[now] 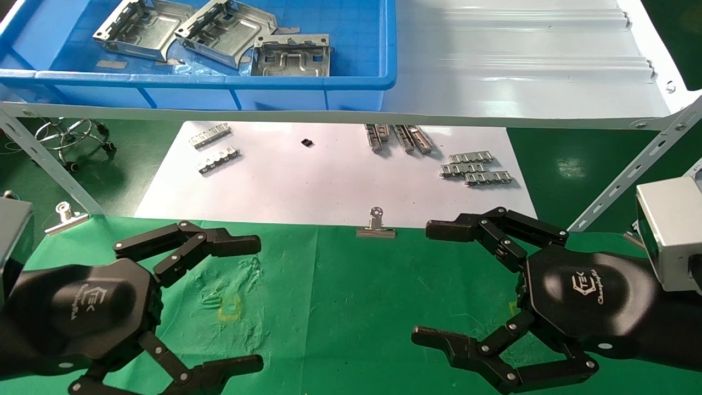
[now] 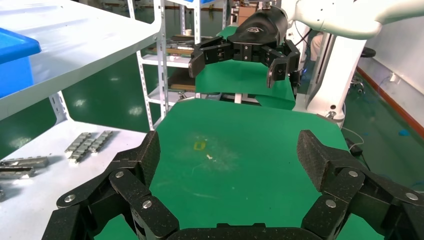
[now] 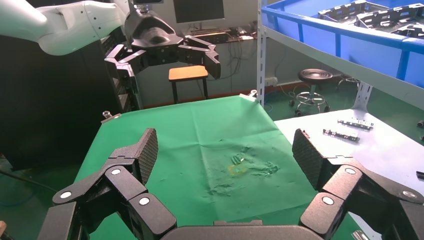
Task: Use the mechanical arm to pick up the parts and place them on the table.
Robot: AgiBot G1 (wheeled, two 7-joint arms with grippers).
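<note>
Parts [image 1: 219, 30] of silvery stamped sheet metal, with raised rims and cut-out tabs, lie in a blue bin [image 1: 351, 82] on the grey shelf [image 1: 521, 66], above and beyond the green table [image 1: 351, 285]. Both claws hover released over the cloth, holding nothing: the left gripper [image 1: 258, 302] near a yellow mark [image 1: 230, 307], the right gripper [image 1: 425, 282] opposite. Toothed strips [image 1: 474, 167] and a binder clip [image 1: 376, 225] sit on the white sheet [image 1: 307, 181] under the shelf.
</note>
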